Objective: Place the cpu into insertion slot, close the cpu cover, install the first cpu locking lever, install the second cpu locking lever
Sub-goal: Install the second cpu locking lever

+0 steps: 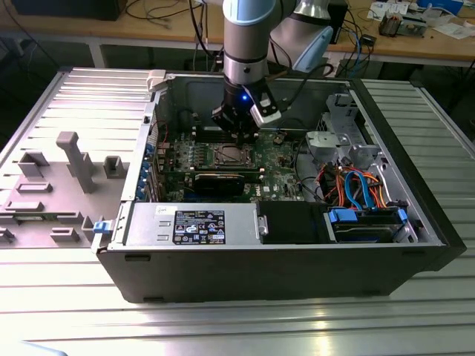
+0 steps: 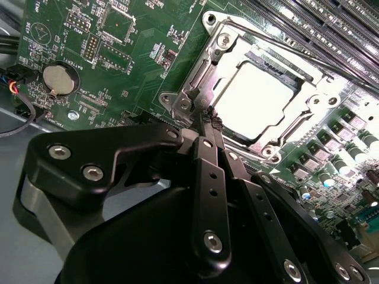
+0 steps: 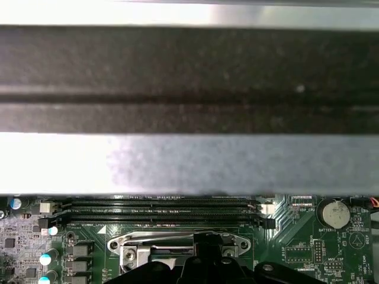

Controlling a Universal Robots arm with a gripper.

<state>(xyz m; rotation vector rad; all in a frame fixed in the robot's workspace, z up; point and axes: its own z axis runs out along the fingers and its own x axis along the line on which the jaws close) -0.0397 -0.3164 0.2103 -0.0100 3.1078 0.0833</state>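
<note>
- My gripper (image 2: 210, 121) sits low inside the open computer case (image 1: 415, 222), with its fingers (image 2: 207, 177) pressed together into one narrow tip and nothing between them that I can see.
- In the second wrist view that tip rests at a corner of the socket frame, touching or just beside a thin locking lever (image 2: 192, 86) that runs along one edge; I cannot tell whether it actually bears on the wire.
- The cpu (image 2: 254, 97) lies flat in the insertion slot (image 1: 230, 155) on the green motherboard (image 2: 136, 53), its pale metal top showing through the window of the cpu cover (image 2: 237, 50), which looks lowered over it.
- My reading: seating and covering are done, and I am working on a lever.
- To do this well, I want the tip pushing on the lever wire itself, not the frame, moving slowly so it tucks under its hook.
- I must keep clear of the memory slots (image 3: 160, 210) beside the socket and the coin battery (image 2: 58, 78) well apart.
</note>
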